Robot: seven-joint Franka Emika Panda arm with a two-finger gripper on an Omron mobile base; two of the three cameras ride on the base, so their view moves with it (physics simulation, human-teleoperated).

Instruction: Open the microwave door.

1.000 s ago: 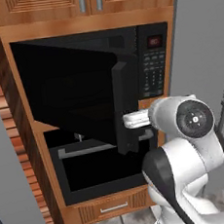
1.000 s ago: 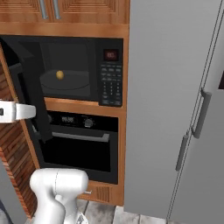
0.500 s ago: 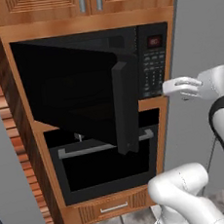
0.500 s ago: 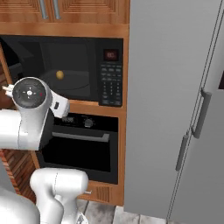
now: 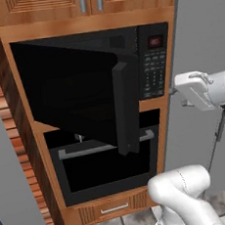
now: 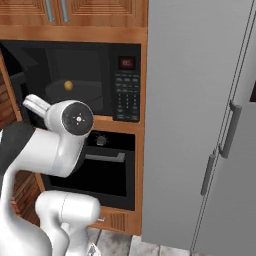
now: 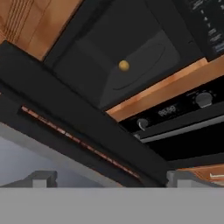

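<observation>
**Microwave door swung partly open, arm clear of it**

The microwave door [image 5: 73, 96] stands partly open — hinged on the left, its thick black free edge [image 5: 126, 108] pointing out toward the camera and hanging in front of the oven [image 5: 107, 159] below. The microwave [image 6: 95, 80] cavity is exposed, with a small yellow item [image 7: 124, 65] sitting inside on the turntable. Keypad panel [image 5: 154, 66] is to the right of the opening.

The gripper [image 7: 109, 181] is apart from the door, holding nothing; its two tips sit wide apart at the bottom of the hand view, so it reads as open. In the left base view the hand is over by the grey fridge side [image 5: 200, 36].

Task isn't done yet; the door still has to be pushed further open from the inside. Risks from here — the arm's elbow or wrist sweeping past could clip the protruding door edge and knock it partway shut, or the base driving in could bump it.
</observation>
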